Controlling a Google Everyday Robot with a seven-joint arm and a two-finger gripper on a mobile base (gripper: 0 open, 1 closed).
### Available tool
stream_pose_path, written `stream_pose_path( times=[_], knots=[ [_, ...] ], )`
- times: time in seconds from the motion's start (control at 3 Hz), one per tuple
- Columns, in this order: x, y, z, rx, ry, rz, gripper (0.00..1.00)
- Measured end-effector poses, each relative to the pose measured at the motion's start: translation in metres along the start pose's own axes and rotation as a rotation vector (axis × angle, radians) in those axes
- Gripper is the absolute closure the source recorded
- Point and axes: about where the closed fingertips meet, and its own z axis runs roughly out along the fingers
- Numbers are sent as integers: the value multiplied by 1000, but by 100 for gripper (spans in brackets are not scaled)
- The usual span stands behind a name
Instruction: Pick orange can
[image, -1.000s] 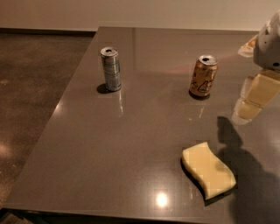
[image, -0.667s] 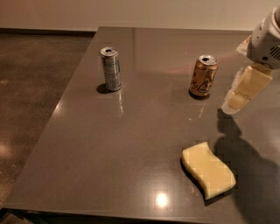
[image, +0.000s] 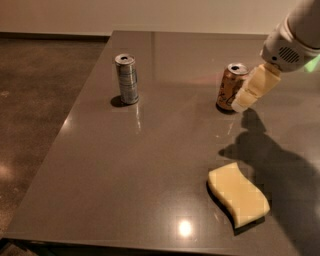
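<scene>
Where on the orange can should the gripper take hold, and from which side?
Grip the orange can at mid-body, from the right in the camera view, where the gripper is close beside it. It stands upright, its round side wall unobstructed.

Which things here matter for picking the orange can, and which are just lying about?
Part of the job:
- orange can, upright
- gripper, close beside the can on its right in the camera view

Lying about:
- silver can
- sponge
</scene>
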Motion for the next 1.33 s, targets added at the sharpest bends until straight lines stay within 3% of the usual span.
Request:
stream_pose_path(
  times=[1.0,1.33],
  knots=[
    [-18,-43,59,-95,-18,116,0],
    [-18,-47,66,-111,-27,128,12]
  ],
)
